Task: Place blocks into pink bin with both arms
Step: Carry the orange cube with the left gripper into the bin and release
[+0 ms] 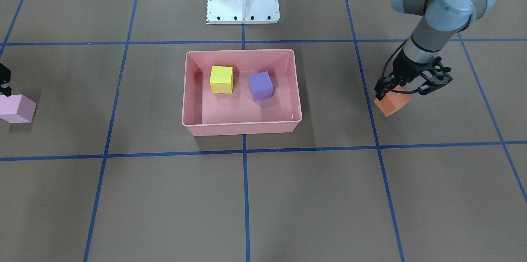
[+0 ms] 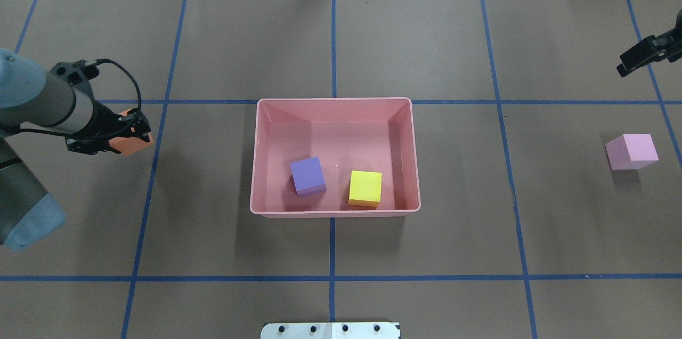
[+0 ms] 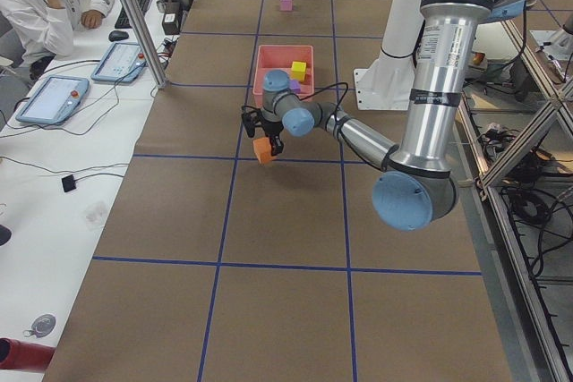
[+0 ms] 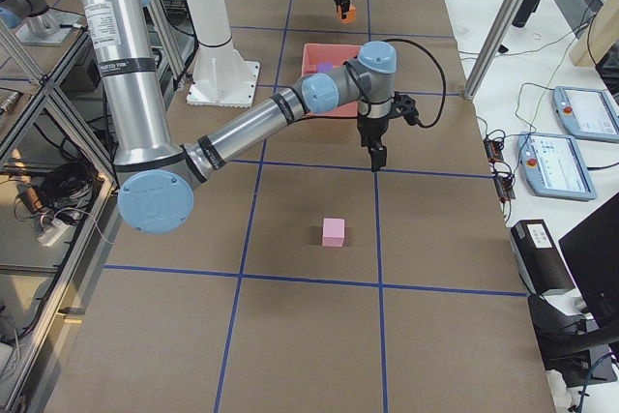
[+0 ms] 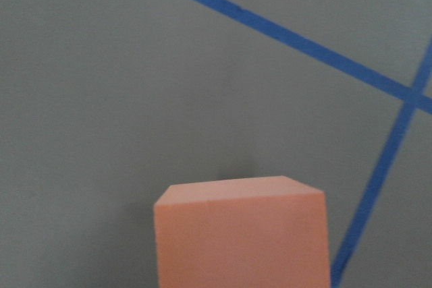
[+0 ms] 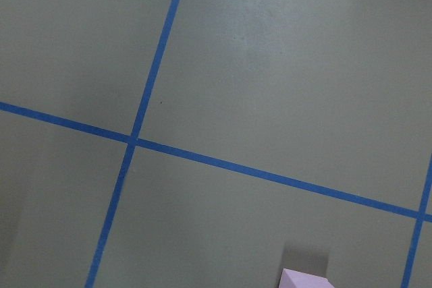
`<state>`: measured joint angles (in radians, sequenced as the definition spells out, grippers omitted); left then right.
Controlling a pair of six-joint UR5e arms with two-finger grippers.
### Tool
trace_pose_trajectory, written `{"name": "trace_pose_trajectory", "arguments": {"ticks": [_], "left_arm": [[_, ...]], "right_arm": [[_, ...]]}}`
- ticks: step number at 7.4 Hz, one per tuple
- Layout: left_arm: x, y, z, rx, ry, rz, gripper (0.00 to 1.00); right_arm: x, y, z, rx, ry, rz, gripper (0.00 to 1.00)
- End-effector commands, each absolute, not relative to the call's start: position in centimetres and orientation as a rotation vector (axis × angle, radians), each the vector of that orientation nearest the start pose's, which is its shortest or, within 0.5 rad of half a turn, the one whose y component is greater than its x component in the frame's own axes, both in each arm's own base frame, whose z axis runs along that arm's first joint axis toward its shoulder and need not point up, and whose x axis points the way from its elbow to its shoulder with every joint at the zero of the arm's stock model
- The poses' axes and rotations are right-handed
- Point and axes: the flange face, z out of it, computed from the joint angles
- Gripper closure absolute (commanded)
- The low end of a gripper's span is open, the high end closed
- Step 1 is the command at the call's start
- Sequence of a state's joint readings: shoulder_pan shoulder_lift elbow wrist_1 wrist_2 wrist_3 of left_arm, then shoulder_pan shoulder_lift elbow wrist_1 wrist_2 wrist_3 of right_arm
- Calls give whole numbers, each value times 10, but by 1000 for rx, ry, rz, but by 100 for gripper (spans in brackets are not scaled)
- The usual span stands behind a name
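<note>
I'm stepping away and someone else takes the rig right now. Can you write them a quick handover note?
Left gripper: shut on the orange cube, well out from the bin on the robot's left.
Right gripper: nothing shows in it; open or shut cannot be told. It hangs apart from the pink cube, which sits on the table far out on the robot's right.
Done: yellow cube and purple cube lie in the bin, apart.
Left: bring the orange cube over the bin and drop it; pick up the pink cube and bin it.
</note>
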<state>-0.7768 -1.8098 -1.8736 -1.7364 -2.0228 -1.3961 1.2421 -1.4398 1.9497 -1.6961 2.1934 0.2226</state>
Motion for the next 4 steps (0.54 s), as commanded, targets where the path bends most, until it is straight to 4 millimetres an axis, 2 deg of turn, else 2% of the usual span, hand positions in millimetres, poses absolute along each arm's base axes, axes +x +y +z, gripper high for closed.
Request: {"name": "trace_pose_trajectory", "arguments": {"ticks": [1,2,3,4], "left_arm": [[415,-449,212,-87,843,-296,87],[430,-443,176,-85,872,-273,86],[459,-441,152,-95,882,-254,79],[488,-456,130,-107,870,-264,59]], "right_arm": [[-71,-490,479,194,-685,-216,0],[-56,-491,498,186,-670,-228,0],[-44,-497,522,167,-667,-249,0],[-39,-501,538,153,-684,-252,0]]}}
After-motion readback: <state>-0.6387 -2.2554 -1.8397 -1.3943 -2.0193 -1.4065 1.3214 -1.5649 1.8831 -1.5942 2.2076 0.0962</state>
